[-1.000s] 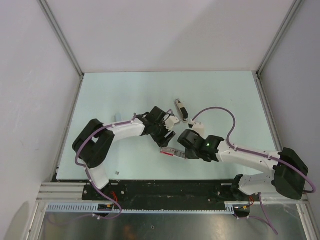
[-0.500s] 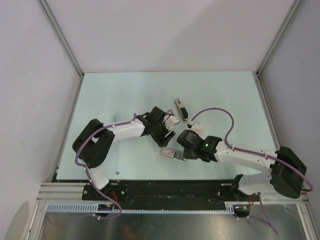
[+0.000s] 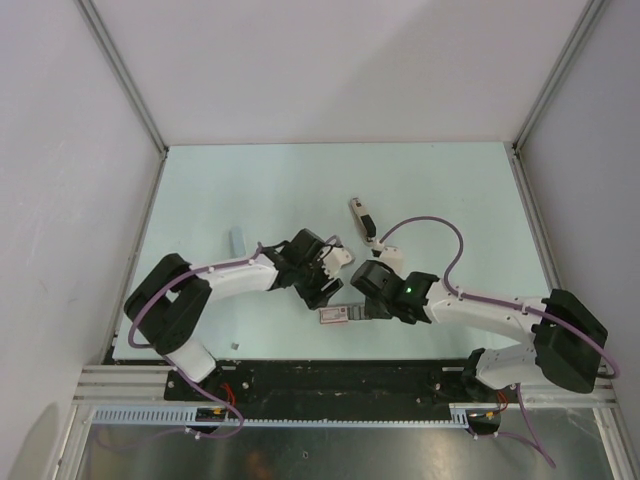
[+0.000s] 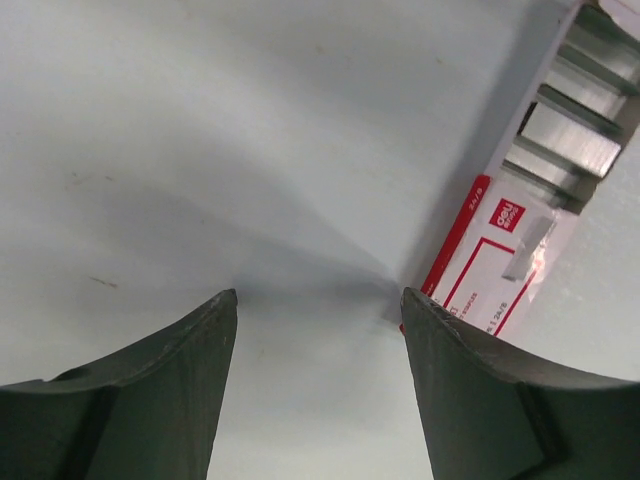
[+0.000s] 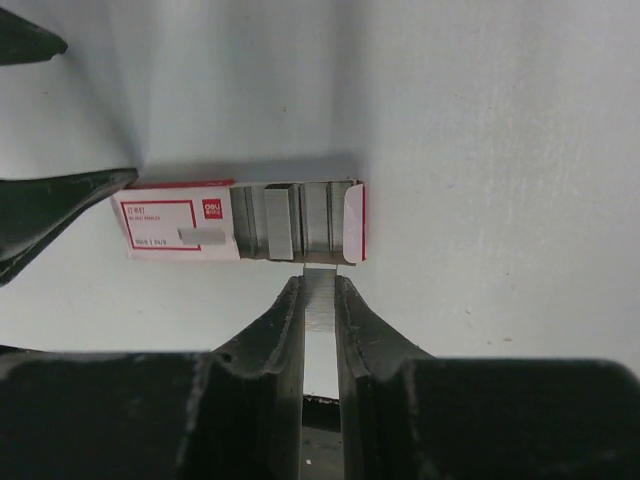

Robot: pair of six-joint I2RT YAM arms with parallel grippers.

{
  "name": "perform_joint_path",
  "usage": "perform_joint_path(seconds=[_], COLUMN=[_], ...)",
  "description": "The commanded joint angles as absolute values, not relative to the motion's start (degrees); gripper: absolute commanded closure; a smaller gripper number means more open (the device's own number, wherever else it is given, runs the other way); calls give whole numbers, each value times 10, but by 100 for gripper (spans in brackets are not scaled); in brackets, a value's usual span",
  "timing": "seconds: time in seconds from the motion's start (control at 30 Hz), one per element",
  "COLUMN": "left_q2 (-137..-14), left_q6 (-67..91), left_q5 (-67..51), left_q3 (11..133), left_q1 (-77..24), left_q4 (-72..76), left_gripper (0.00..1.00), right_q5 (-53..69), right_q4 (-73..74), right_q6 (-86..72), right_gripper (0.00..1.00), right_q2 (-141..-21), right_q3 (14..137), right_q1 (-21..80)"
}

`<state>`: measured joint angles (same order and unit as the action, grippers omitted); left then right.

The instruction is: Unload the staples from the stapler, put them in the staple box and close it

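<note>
The stapler (image 3: pixel 361 220) lies on the table, dark with a pale top, beyond both grippers. My right gripper (image 5: pixel 320 285) is shut on a thin grey strip of staples (image 5: pixel 320 312), whose tip touches the near edge of the open red-and-white staple box (image 5: pixel 240 220). In the top view the right gripper (image 3: pixel 362 308) sits just right of the box (image 3: pixel 335 316). My left gripper (image 4: pixel 318 295) is open and empty, its right finger beside the box's closed end (image 4: pixel 490 260). In the top view the left gripper (image 3: pixel 322 290) is just above the box.
A small pale grey-blue piece (image 3: pixel 237 240) lies on the table beyond the left arm. A tiny dark speck (image 3: pixel 233 345) sits near the front edge. The table (image 3: pixel 450 190) is walled on three sides.
The left gripper has shifted a little toward the near edge and left, and the box a little nearer. The left arm has drawn back toward its base. The stapler has not moved.
</note>
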<state>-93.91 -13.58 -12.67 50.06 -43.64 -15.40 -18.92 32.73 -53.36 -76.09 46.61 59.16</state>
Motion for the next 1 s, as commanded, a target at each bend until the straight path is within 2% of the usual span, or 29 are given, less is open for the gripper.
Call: perform_joint_path(seconds=[0.0,0.97], left_q2=[-910,-884], left_q6=[-144,-145], left_q5=[-147,-153], left_q3=[479,511], left_q1=[-443,-394], left_q4=[-183,-209], left_gripper=[29,25], right_q5=[-195,-250], right_q4=[310,265], right_q6=[-539,-478], right_gripper=[91,91], right_q2=[-769,-851], right_q3=[462,464], right_q1=[592,611])
